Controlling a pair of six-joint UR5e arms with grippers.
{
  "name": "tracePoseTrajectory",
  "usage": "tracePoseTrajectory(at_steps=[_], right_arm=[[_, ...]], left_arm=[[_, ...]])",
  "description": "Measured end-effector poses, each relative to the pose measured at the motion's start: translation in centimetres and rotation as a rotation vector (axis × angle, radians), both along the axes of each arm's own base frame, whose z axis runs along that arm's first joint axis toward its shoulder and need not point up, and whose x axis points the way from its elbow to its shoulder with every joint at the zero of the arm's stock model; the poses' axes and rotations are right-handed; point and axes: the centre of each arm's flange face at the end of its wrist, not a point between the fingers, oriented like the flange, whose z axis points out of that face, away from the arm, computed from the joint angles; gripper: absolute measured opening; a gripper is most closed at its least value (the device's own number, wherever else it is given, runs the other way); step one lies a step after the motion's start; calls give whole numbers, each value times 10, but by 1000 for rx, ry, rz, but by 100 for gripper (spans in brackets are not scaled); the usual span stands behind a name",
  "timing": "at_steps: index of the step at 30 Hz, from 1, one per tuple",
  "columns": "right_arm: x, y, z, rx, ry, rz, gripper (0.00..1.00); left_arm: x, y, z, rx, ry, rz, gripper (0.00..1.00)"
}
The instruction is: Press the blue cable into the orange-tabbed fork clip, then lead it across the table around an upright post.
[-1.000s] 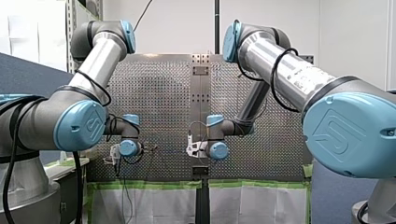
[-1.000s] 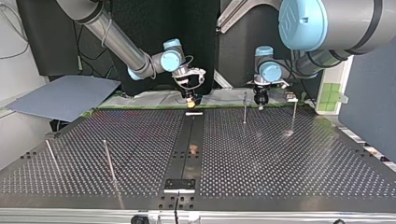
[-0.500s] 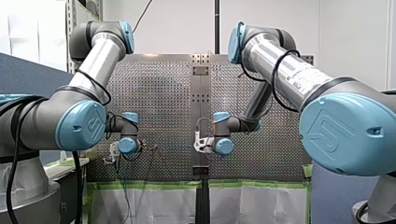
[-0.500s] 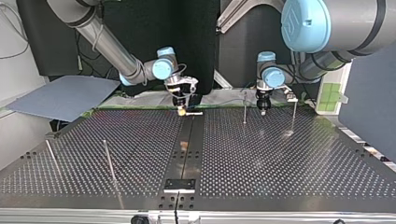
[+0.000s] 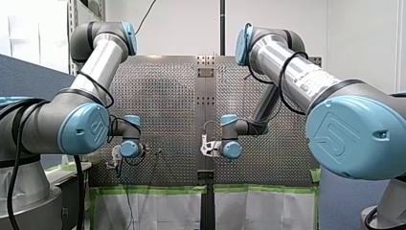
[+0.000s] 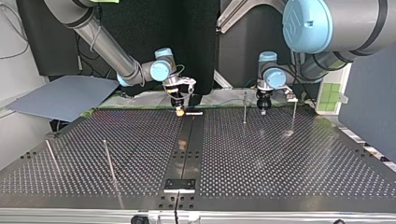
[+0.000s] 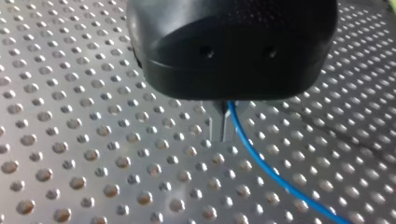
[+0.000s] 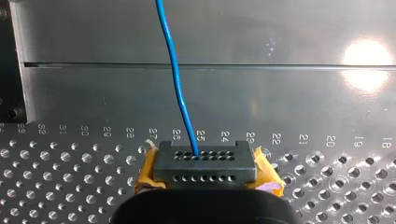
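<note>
The left wrist view shows the blue cable (image 7: 261,163) coming out from between the left tool's (image 7: 222,137) thin metal fingers (image 7: 217,126). The fingers are pinched close on it. The cable runs slanting away over the holed worktop (image 7: 70,140) until the frame cuts it off.

In the right wrist view the cable runs straight ahead from the right tool (image 8: 204,161), over a smooth metal plate (image 8: 303,42). This tool, with orange-yellow pads (image 8: 148,177), is closed on a dark, holed block that the cable goes into.

In the top view the right tool (image 6: 179,111) hangs at the upper middle. The left tool (image 6: 263,109) is to its right, between two upright posts (image 6: 244,107). The cable is too thin to see well there. In the front view both tools are small and hard to make out.
</note>
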Motion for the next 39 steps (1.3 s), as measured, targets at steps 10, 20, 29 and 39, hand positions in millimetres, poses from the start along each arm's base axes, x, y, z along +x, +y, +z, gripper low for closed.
tracePoseTrajectory(at_steps=[10,20,29,39], right_arm=[[-1,2,-2,14,13,0,0],[-3,1,-2,20,20,-2,0],[-4,1,-3,23,23,-3,0],[-6,1,-4,31,30,-5,0]], left_arm=[[-10,8,-6,37,53,57,100],[-28,5,-15,-49,104,63,100],[-61,0,-31,-97,165,0,100],[-89,-7,-28,-113,142,-86,100]])
